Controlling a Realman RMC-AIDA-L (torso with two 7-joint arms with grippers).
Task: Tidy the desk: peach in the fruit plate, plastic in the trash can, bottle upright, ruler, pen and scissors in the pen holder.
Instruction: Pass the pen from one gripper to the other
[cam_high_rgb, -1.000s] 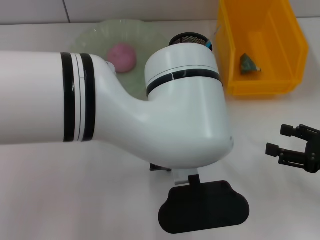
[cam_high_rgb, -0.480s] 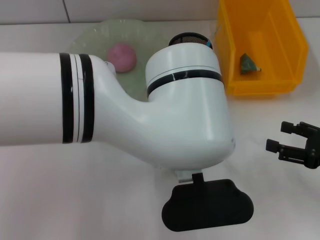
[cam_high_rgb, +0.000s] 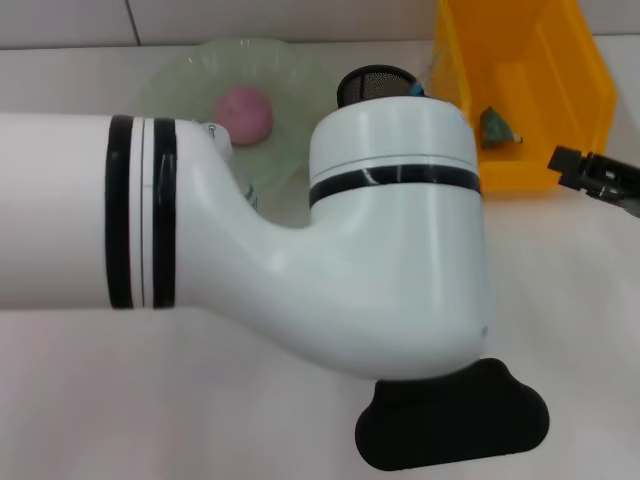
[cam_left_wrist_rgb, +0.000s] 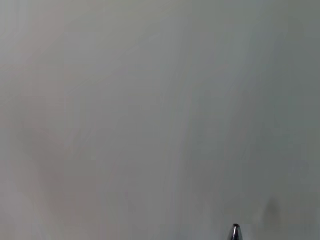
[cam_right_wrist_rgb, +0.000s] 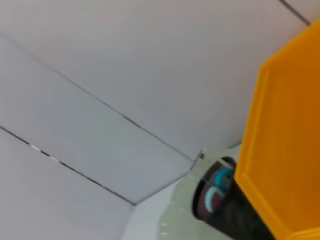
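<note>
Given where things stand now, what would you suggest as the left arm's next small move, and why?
Probably carry on toward the mesh pen holder. The left wrist view shows a pen tip over bare table, suggesting that arm carries the pen; the peach is already in the fruit plate and the plastic in the yellow bin.

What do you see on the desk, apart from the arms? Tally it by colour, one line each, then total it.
Pink: 1, the peach
Pale green: 1, the plate
Black: 1, the mesh pen holder
Yellow: 1, the bin
Dark green: 1, the plastic in the bin
White: 1, the bottle, partly hidden behind the arm
Total: at least 6
</note>
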